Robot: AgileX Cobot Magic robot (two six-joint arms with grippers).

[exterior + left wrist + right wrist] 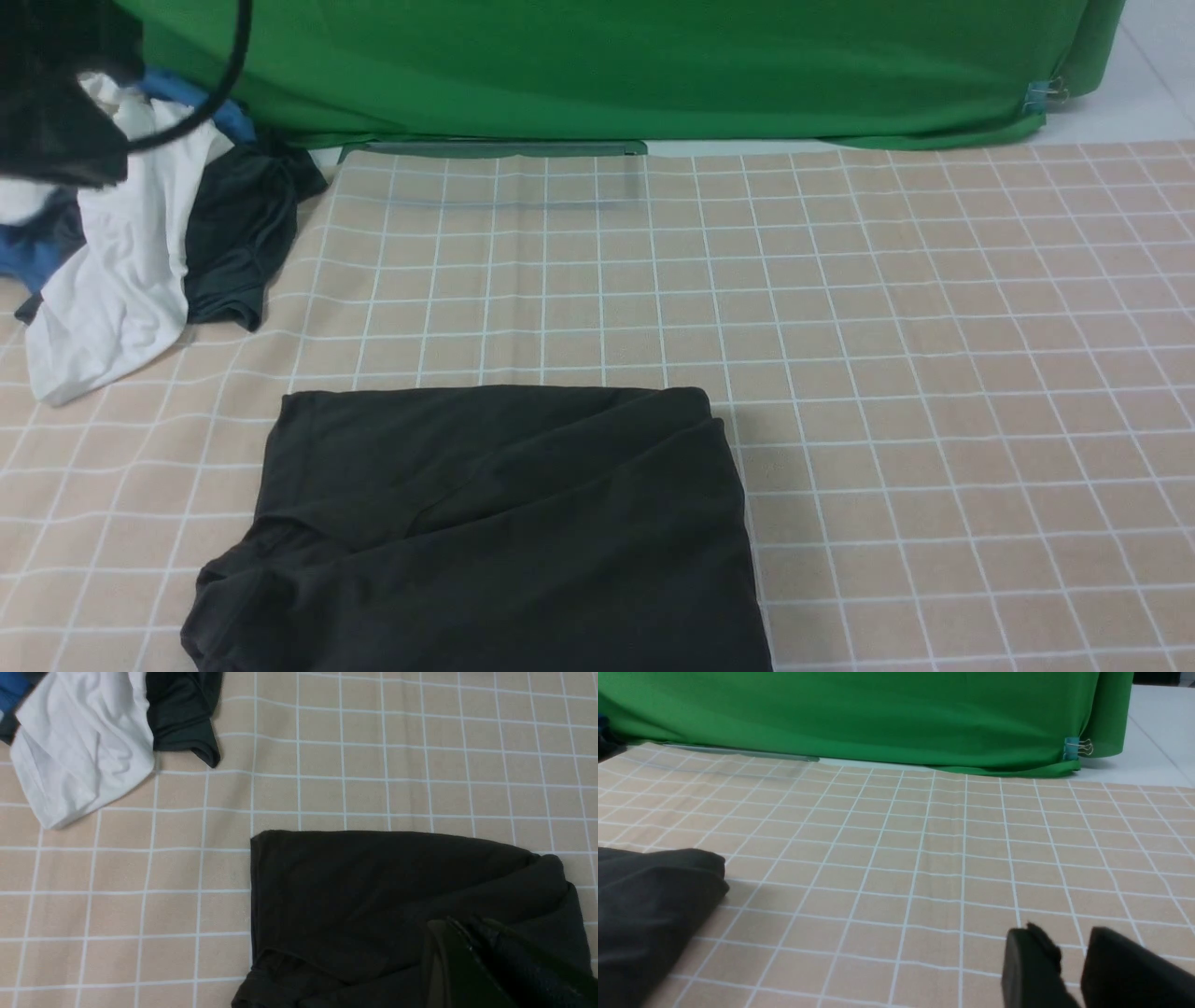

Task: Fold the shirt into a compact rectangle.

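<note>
The left gripper hangs high up, beyond the shirt and to its left, its dark jaws pressed together with no gap between them and no cloth seen caught there. The right gripper hovers above the bare checked cloth to the right of the shirt, jaws a small way apart and holding nothing. The shirt lies folded into a rough rectangle on the desk, at the near edge; its near left corner is bunched and uneven. Beyond the shirt, far to its left, lies a heap of clothes: a white garment, a smaller dark garment touching it, and something blue behind. Farthest from the shirt hangs a green curtain, held by a clip at its right end.
</note>
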